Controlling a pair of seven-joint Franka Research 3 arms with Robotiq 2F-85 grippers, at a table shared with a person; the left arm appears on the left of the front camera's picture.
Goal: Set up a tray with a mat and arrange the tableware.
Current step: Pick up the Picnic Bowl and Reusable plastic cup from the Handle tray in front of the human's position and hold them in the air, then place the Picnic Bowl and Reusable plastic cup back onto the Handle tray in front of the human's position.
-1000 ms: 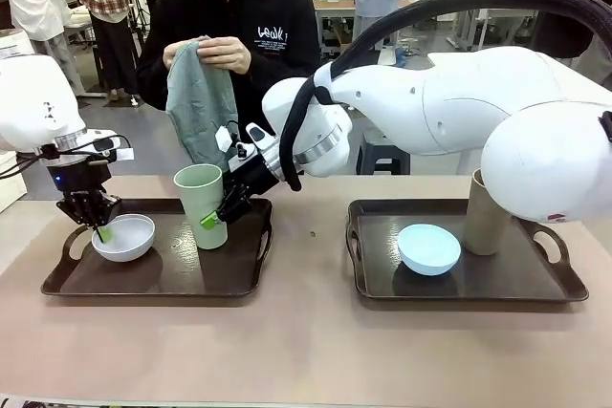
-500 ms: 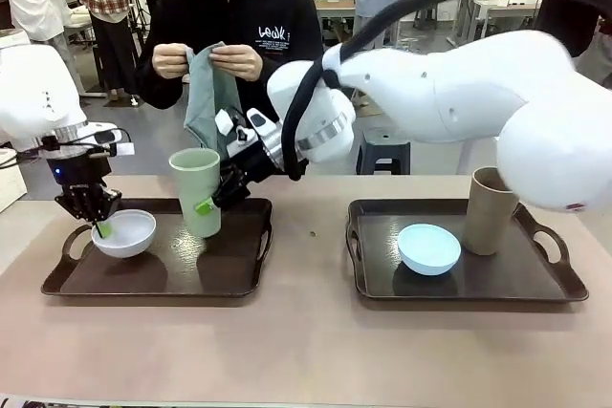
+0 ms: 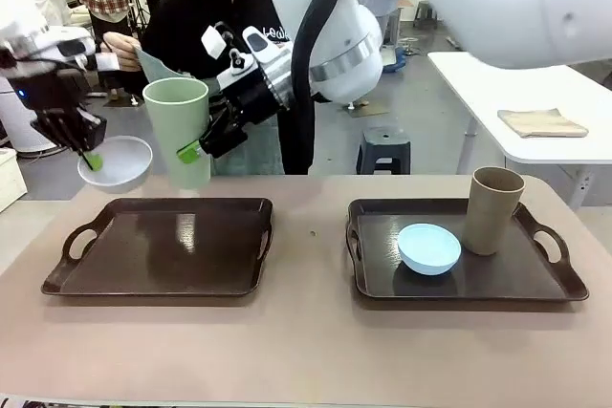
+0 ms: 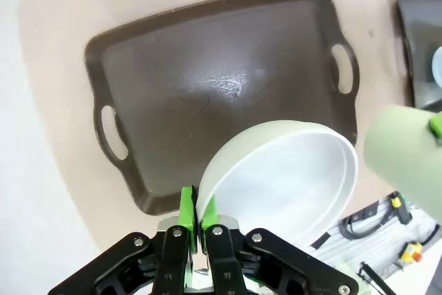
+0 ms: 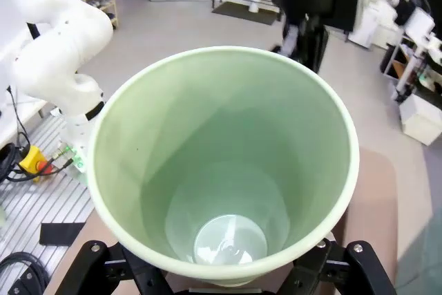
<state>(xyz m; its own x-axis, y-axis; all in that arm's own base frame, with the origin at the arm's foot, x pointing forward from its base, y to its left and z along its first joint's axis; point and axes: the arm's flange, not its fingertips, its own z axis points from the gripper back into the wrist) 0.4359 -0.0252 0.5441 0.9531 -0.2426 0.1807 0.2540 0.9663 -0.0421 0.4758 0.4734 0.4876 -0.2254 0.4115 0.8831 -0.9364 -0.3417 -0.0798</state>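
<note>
My left gripper [image 3: 91, 157] is shut on the rim of the white bowl [image 3: 117, 161] and holds it in the air above the left tray's [image 3: 158, 250] far-left corner. In the left wrist view its green pads [image 4: 186, 206] pinch the bowl [image 4: 290, 177] over the bare tray [image 4: 221, 88]. My right gripper [image 3: 194, 148] is shut on the pale green cup [image 3: 178, 126], held upright above the tray's far edge. The right wrist view looks down into this cup [image 5: 228, 164]. Behind it the person holds a grey-green mat [image 3: 151, 66]. The light blue bowl [image 3: 428, 247] and tan cup [image 3: 492, 209] stand on the right tray [image 3: 564, 286].
A white side table [image 3: 535, 83] with a folded tan cloth [image 3: 542, 122] stands at the back right. A stool [image 3: 382, 148] sits behind the table's middle. The near strip of the tabletop [image 3: 306, 351] is bare.
Both arms have lifted their loads off the left tray: the white bowl and the green cup went up and back. The tray is now bare. The person's mat moved left.
</note>
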